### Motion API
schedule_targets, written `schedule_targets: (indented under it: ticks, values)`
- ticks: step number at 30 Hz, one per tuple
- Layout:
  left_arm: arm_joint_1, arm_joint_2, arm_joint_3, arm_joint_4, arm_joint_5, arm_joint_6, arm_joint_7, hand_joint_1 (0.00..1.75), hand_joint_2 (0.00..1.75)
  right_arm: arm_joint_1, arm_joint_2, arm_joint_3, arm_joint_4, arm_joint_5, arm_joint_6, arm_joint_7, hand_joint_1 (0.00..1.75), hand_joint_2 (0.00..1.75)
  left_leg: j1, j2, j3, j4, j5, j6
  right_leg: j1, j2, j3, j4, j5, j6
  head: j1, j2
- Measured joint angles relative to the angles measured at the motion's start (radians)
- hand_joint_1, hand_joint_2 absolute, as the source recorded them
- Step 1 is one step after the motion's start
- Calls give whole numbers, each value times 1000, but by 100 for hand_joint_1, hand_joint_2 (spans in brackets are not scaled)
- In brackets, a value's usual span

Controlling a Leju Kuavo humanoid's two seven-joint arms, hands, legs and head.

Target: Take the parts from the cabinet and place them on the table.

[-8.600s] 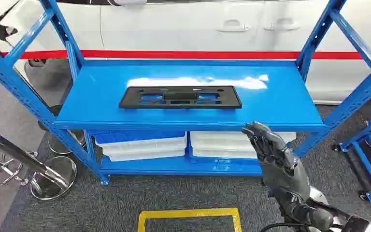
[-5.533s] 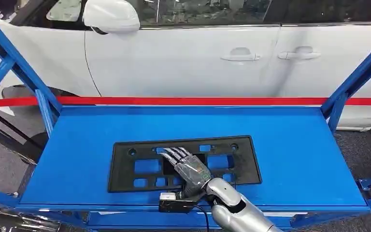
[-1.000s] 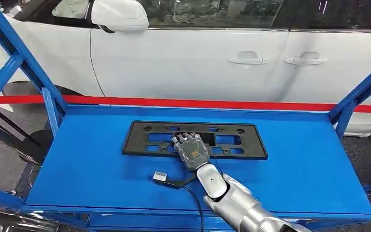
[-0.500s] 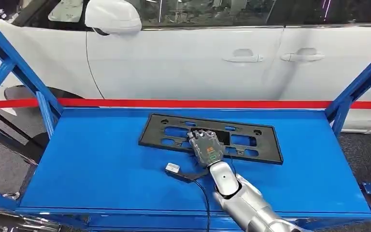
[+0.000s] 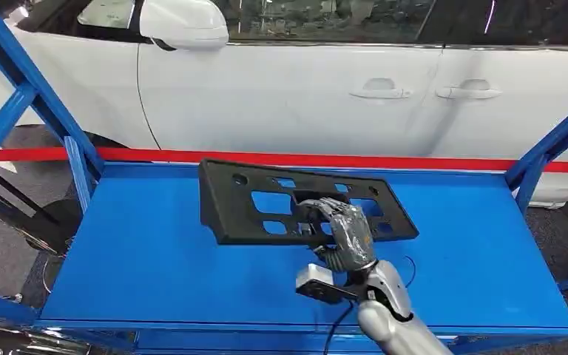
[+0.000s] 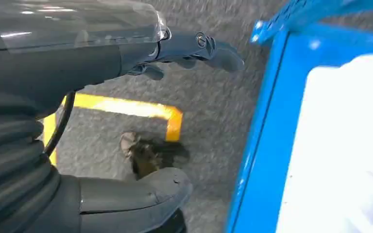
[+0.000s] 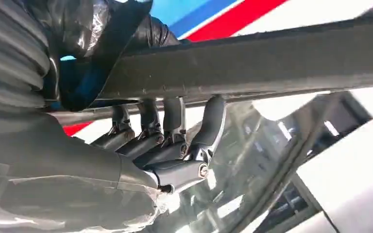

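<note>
You can see your left hand point(image 6: 141, 53) hanging low over the grey floor point(image 6: 209, 107), beside the blue shelf point(image 6: 257, 145). Its fingers point(image 6: 213, 48) are apart and hold nothing. In the head view, the black plate point(image 5: 266, 203) is tipped up above the shelf top point(image 5: 155, 251). Your right hand point(image 5: 344, 233) holds its near edge. The fingers point(image 7: 209, 124) curl tight around that edge. A white car point(image 5: 303, 96) stands behind.
</note>
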Motion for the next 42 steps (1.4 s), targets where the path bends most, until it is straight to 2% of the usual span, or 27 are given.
schedule_targets:
  ticks: [2, 3, 7, 8, 9, 10, 12, 13, 14, 15, 17, 18, 19, 22, 23, 25, 27, 28, 29, 31, 33, 34, 37, 38, 39, 40, 42]
  values:
    - [3, -4, 0, 0, -11, 5, -26, 0, 175, 60, -30, -35, -120, -102, 42, -77, 143, 175, 0, -7, 6, 0, -4, -4, 3, 0, 94, -189, 92, -13, 0, 0]
    - [4, -4, 0, 0, -16, -3, -27, 0, 175, 66, -35, -45, -162, -154, 78, -107, 143, 175, -5, -4, 5, 2, -7, -9, 7, -1, 122, -250, 97, -19, 0, 0]
    - [3, -4, 0, 0, -17, -50, -45, 0, 175, 128, -38, -69, -316, -345, 246, -220, 143, 175, -10, -2, 5, 1, -11, -32, 10, 0, 116, -250, 95, -28, 0, 0]
    - [2, -2, 1, 0, -17, -52, -46, 0, 175, 135, -38, -69, -347, -365, 269, -229, 143, 175, -9, -1, 1, 8, -21, -38, -1, -2, 119, -261, 101, -37, -1, 0]
    - [2, -3, 1, 0, -17, -53, -48, 0, 175, 138, -37, -69, -382, -380, 281, -232, 143, 175, -8, -1, -8, 35, -44, -41, 0, -3, 120, -262, 101, -41, -1, 0]
    - [2, -5, 1, 0, -18, -56, -49, 0, 175, 140, -37, -69, -406, -387, 286, -233, 143, 175, -6, -1, -36, 101, -87, -44, 0, -4, 120, -262, 100, -47, 0, 0]
    - [3, -5, 0, 0, -18, -57, -49, 0, 175, 151, -36, -72, -439, -390, 292, -233, 143, 175, -5, -1, -114, 273, -166, -51, 4, -7, 119, -260, 98, -51, -1, 0]
    - [4, -4, 0, 0, -18, -57, -49, 0, 175, 157, -36, -72, -449, -391, 292, -233, 143, 175, -5, -1, -139, 326, -177, -53, 5, -7, 119, -257, 97, -51, -1, 0]
    - [4, -4, 0, 0, -17, -57, -49, 0, 175, 161, -36, -72, -456, -391, 292, -233, 143, 175, -5, -1, -141, 330, -165, -53, 6, -7, 119, -255, 96, -53, -1, 0]
    - [4, -4, 1, 0, -17, -57, -49, 0, 175, 164, -36, -72, -463, -391, 293, -233, 143, 175, -5, -1, -121, 286, -129, -51, 6, -6, 119, -253, 94, -53, -1, 0]
    - [3, -3, 0, 0, -18, -57, -49, 0, 175, 166, -36, -73, -478, -394, 293, -233, 143, 175, -5, 0, -32, 102, -34, -44, 6, -3, 125, -249, 89, -48, -1, 0]
    - [2, -3, 1, 0, -17, -57, -50, 0, 175, 166, -36, -73, -483, -394, 293, -233, 143, 175, -6, 1, -1, 31, -17, -37, 6, -2, 126, -249, 88, -46, 0, 0]
    - [1, -3, 1, 0, -17, -57, -50, 0, 175, 166, -36, -74, -487, -394, 292, -233, 143, 175, -13, 0, 6, 9, -23, -35, 13, -1, 122, -243, 86, -40, -1, 0]
    - [2, -3, 1, 0, -18, -56, -51, 0, 175, 170, -36, -75, -495, -426, 316, -242, 143, 175, -17, -4, 5, 10, -18, -23, 8, -1, 121, -252, 94, -25, 0, 0]
    - [3, -3, 1, 0, -18, -53, -48, 0, 175, 170, -34, -75, -503, -493, 364, -259, 143, 175, -5, -2, 7, -1, -3, -8, 12, 1, 118, -246, 89, -17, -1, 0]
    - [1, -3, 1, 0, -21, -43, -37, 0, 175, 164, -19, -76, -528, -681, 492, -240, 143, 175, -5, 1, 4, -3, 2, 1, 9, 0, 94, -176, 22, -12, 0, 0]
    - [0, -4, 1, 0, -29, -35, -31, 0, 175, 154, 2, -76, -544, -853, 592, -161, 143, 175, -5, 5, 0, -3, 4, 4, 4, 0, 28, -12, -64, -6, 0, 0]
    - [0, -4, 1, 0, -38, -30, -25, 0, 175, 154, 9, -77, -549, -910, 635, -123, 143, 175, -5, 5, -3, -1, 5, 5, 1, 0, 2, 51, -87, -2, 0, 0]
    - [0, -5, 1, 0, -46, -25, -19, 0, 175, 156, 12, -77, -551, -949, 675, -98, 143, 175, -5, 5, -6, 1, 5, 5, -4, -1, -7, 79, -89, 2, 0, 0]
    - [3, -12, 0, 0, -61, -17, -12, 0, 175, 163, 11, -77, -553, -964, 752, -87, 143, 175, -4, 3, -7, 4, 6, 3, -13, -1, 50, -15, -25, 6, 0, 0]
    - [5, -18, -2, 0, -71, -12, -7, 0, 175, 165, 9, -76, -553, -937, 801, -86, 143, 175, -3, 1, -7, 6, 8, -3, -17, -1, 148, -202, 58, 5, 0, 0]
    - [5, -19, -3, 0, -77, -8, -5, 0, 175, 165, 9, -74, -553, -923, 815, -87, 143, 175, -7, 0, -12, 7, 10, -11, -14, 2, 167, -246, 54, 3, 0, 0]
    - [3, -21, -8, 0, -88, -6, -1, 0, 175, 165, 8, -72, -553, -905, 818, -86, 143, 175, -7, -2, -26, 8, 24, -35, -4, 5, 148, -243, 63, -11, -1, 0]
    - [5, -22, -8, 0, -91, -5, -1, 0, 175, 162, 8, -72, -554, -900, 822, -89, 143, 175, -6, -2, -28, 9, 29, -43, -3, 4, 144, -246, 71, -20, 0, 0]
    - [5, -22, -8, 1, -93, -3, 2, 0, 175, 159, 8, -72, -554, -896, 827, -93, 143, 175, 0, -3, -35, 21, 10, -46, -12, -3, 140, -253, 81, -33, 0, 0]
    - [5, -22, -9, 0, -94, -3, 2, 0, 175, 158, 8, -72, -555, -887, 831, -98, 143, 175, -3, -1, -50, 53, -32, -47, -9, -3, 132, -254, 88, -41, -1, 0]
    - [4, -22, -9, 0, -100, 2, 10, 0, 175, 160, 6, -72, -566, -861, 832, -121, 143, 175, -1, -1, -100, 202, -136, -50, -4, -7, 111, -250, 101, -51, -1, 0]
